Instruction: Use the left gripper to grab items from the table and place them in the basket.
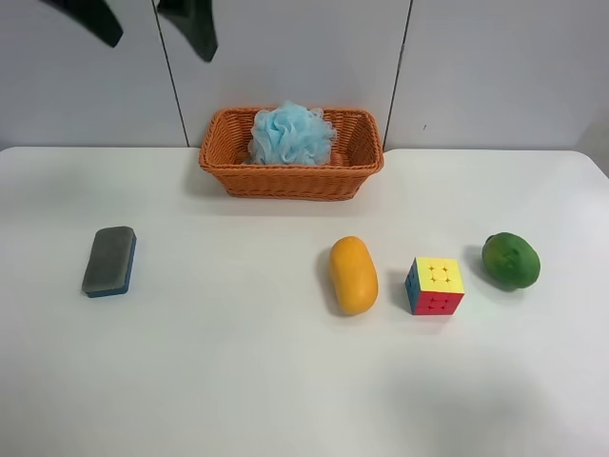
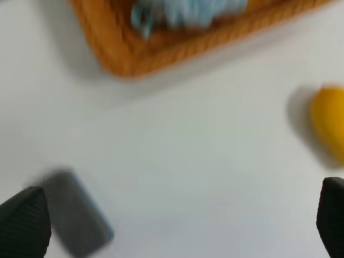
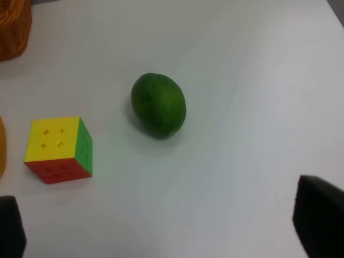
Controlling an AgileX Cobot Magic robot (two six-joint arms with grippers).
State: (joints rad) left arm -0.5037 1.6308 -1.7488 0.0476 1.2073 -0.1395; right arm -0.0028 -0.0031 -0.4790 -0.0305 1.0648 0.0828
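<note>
At the upper left of the exterior high frame, the left gripper (image 1: 162, 49) is hanging high above the counter (image 1: 238, 381) with its black fingers spread wide and nothing between them. In the left wrist view the two fingertips (image 2: 24, 220) are sitting at opposite lower corners, confirming the wide opening. Outward from there, the basket (image 1: 290, 186) is standing at upper centre with the light-blue pouf (image 1: 290, 133) already lying inside it.

The grey sponge (image 1: 109, 260) is lying at middle left. The mango (image 1: 352, 274), the puzzle cube (image 1: 435, 286) and the green fruit (image 1: 511, 260) are lining up from centre to right, each apart from its neighbour. The right gripper (image 3: 166, 231) is facing the cube and fruit from out of that frame, its fingers also apart and empty.

The sponge is probably the next pick, since it is lying closest to the left gripper. A good approach is coming straight down with the fingers straddling its narrow width. They should close only until the soft body is gripped. The lift must clear the flared rim, and the release should come beside the pouf, not on top of it.
</note>
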